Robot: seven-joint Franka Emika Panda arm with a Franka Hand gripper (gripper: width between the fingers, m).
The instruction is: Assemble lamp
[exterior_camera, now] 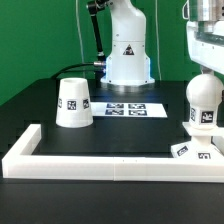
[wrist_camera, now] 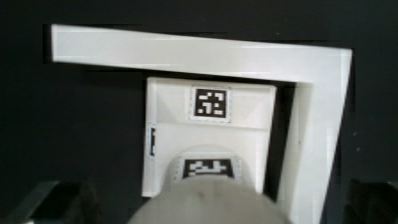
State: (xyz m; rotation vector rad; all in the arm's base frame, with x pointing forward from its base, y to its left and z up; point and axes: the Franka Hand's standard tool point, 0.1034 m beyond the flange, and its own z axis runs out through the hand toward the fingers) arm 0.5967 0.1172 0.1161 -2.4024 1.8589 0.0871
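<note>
The ball-shaped white bulb (exterior_camera: 203,98) stands upright on the flat square base (exterior_camera: 192,151), which lies at the exterior view's right, inside the white border bar. My gripper (exterior_camera: 205,72) hangs right above the bulb. In the wrist view the bulb (wrist_camera: 210,196) fills the middle between my dark fingers (wrist_camera: 43,202), with a gap on each side, so the gripper (wrist_camera: 210,208) is open. The base (wrist_camera: 212,125) shows a tag beyond the bulb. The cone shade (exterior_camera: 73,103) stands alone at the exterior view's left, wide end down.
The white L-shaped border bar (exterior_camera: 100,162) runs along the front and up the left side; in the wrist view the border (wrist_camera: 196,52) wraps round the base's corner. The marker board (exterior_camera: 133,108) lies mid-table. The robot's white body (exterior_camera: 128,50) stands behind it.
</note>
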